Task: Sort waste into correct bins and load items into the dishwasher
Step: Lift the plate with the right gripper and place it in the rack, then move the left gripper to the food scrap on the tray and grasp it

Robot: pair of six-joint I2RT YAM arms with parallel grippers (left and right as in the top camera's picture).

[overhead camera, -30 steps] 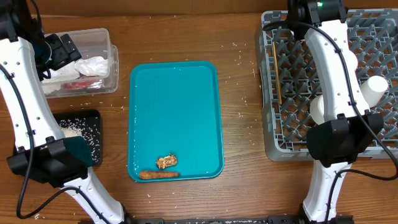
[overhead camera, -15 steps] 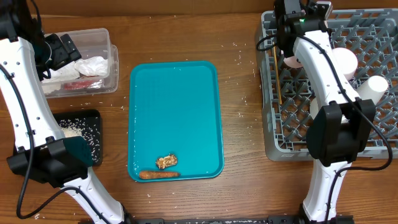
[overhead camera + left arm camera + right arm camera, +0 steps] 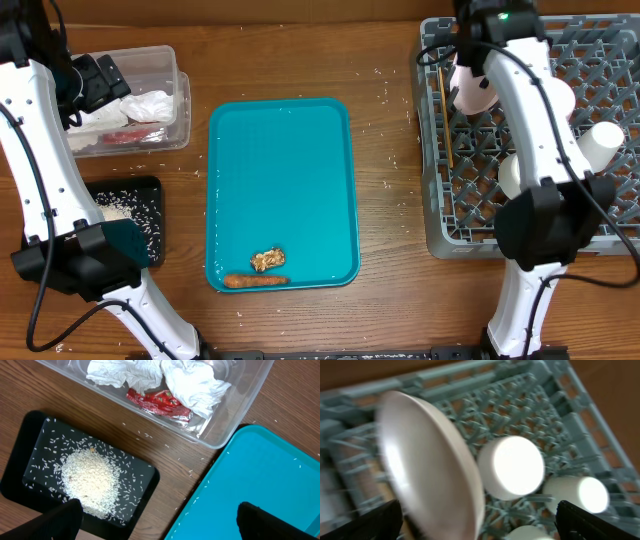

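Dish-loading step, looks like: right gripper [image 3: 482,522] is hovering wide open and empty over the plate [image 3: 430,470] standing at the far-left corner of the dish rack [image 3: 480,210]. Left gripper [image 3: 160,520] is idling open, empty too. The skinny carrot [image 3: 255,281] is lying by the near edge of the teal tray [image 3: 280,180].

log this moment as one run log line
left hand: open, empty | right hand: open, plate on edge in dish rack | on teal tray: carrot, food lump
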